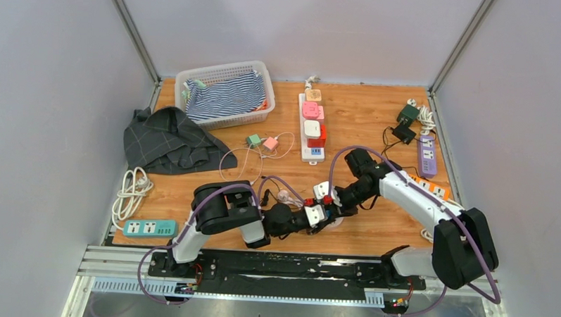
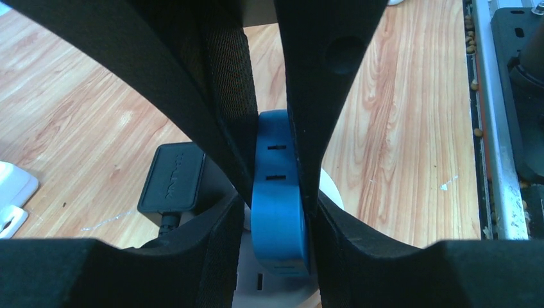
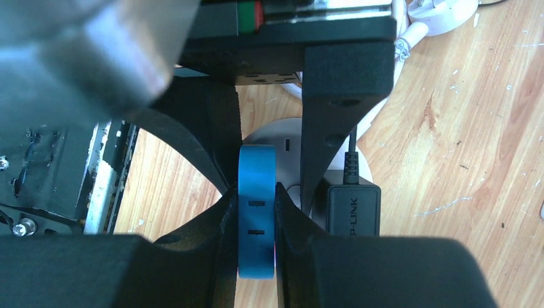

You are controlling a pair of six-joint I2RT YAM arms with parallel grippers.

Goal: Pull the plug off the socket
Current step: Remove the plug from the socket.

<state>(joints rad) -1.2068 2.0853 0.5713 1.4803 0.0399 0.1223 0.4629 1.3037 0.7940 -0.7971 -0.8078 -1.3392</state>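
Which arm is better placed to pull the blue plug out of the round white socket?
Right. The right gripper is shut on the blue plug in the white socket; the left gripper only straddles it, a gap showing beside one finger.

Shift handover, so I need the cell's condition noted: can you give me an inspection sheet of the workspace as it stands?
Surface: wooden tabletop, lightly scuffed.
Job's things: blue plug on round white socket, black adapter alongside.
Clutter: white plastic basket of striped cloth; dark grey checked cloth; teal power strip; long white power strip; purple power strip.
Pincers: right pincer shut on the blue plug; left pincer straddles it, contact unclear.
Cables: coiled white cable at the left edge.
Surroundings: plain grey walls; metal rail at the near edge.
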